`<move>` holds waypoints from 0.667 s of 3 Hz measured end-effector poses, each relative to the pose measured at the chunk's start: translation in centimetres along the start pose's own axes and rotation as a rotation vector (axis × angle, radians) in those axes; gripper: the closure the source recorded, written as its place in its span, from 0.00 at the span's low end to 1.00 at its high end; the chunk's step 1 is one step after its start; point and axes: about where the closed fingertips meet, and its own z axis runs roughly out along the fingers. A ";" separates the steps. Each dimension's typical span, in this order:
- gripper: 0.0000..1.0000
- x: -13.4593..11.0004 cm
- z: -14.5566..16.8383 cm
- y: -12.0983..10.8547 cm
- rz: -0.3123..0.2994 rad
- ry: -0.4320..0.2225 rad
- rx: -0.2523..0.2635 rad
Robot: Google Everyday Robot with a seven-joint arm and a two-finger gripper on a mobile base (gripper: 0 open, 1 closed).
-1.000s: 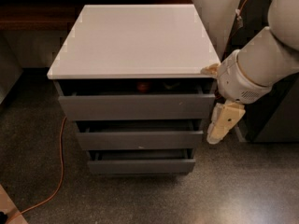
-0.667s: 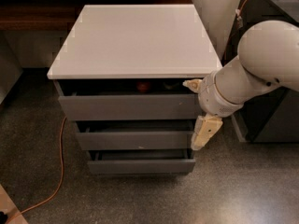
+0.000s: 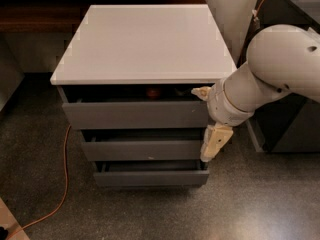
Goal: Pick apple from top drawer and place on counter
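Apple: small, round, red (only its top shows), sits inside the slightly open top drawer, just under the counter front edge. Gripper hangs at the drawer's right end, apart from the apple; it's open and holds nothing.

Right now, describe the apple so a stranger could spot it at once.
Start at the white counter topping the grey drawers, where the tool hangs at their right edge. Just under the counter the top drawer stands slightly open. In its dark gap sits the apple, the only small round red thing there.
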 end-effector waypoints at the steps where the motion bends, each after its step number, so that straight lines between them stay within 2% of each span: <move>1: 0.00 -0.1 2.1 0.4 -0.012 -0.002 -0.023; 2: 0.00 0.3 4.3 0.4 -0.021 0.004 -0.032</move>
